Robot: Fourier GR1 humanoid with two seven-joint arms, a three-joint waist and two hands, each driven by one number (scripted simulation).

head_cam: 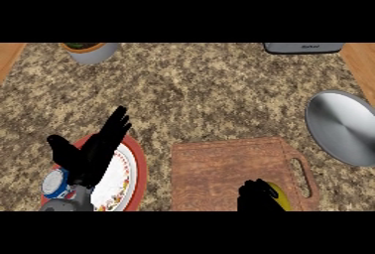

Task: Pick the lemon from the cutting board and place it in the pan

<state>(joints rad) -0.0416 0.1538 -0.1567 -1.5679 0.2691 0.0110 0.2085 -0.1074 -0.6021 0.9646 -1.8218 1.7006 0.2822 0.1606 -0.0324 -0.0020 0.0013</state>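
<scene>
A yellow lemon (279, 194) lies at the near right corner of the brown cutting board (219, 168), mostly hidden by my right hand (256, 196). That hand comes in from the lower edge with its fingers curled around the lemon's left side. A silver pan (343, 126) sits at the right edge of the counter, beyond the board's handle. My left hand (92, 151) rests open at the left, fingers straight and pointing up, over a red-rimmed plate (135, 171).
A grey pot with a plant (92, 51) stands at the back left. A grey appliance (302, 47) sits at the back right. The speckled counter (205, 94) stretches between them, with wooden edges at both far sides.
</scene>
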